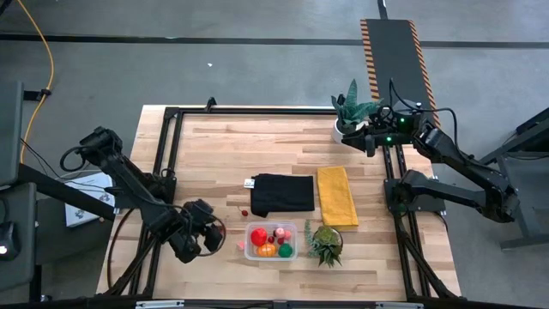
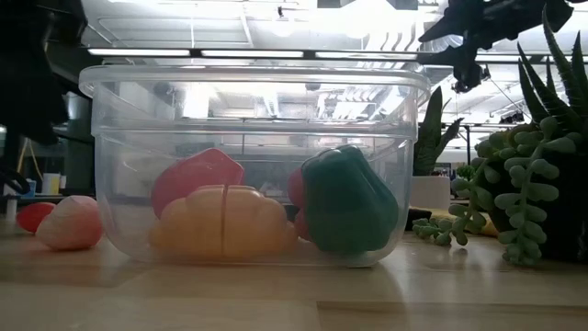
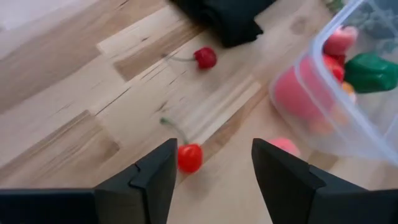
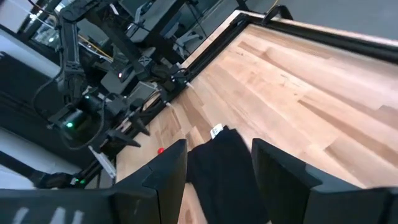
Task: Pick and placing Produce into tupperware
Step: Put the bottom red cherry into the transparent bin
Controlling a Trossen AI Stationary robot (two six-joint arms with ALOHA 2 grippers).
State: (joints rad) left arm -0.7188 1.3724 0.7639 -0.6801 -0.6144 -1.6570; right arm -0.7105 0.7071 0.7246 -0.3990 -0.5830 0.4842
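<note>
- The left hand (image 3: 211,171) hangs low over the near left part of the table (image 1: 214,154), its two dark fingers (image 3: 146,180) spread apart with nothing between them.
- A bright red cherry (image 3: 189,157) lies on the wood in the gap between those fingers, close to the left finger's tip; whether it touches the finger I cannot tell. Its thin green stem points away from the hand.
- Just beyond the other finger, a pink berry (image 3: 286,147) rests on the table against the outside of the tupperware (image 3: 348,134); the low view shows it next to a small red piece at the tub's side.
- The tupperware sits just to the right of the left hand in the high view, at the near edge of the table. Inside it lie a larger red fruit (image 2: 196,176), an orange one (image 2: 225,221) and a green one (image 2: 347,200), with small red pieces among them.
- Farther out from the hand, a darker red cherry (image 3: 205,57) lies on the wood near the corner of a black cloth (image 1: 281,193).
- A yellow cloth (image 1: 336,195) lies beside the black one, and a small spiky potted plant (image 1: 325,244) stands just right of the tupperware.
- The right hand (image 4: 217,165) is raised at the far right corner of the table, beside a second potted plant (image 1: 352,112), its fingers apart and empty.
</note>
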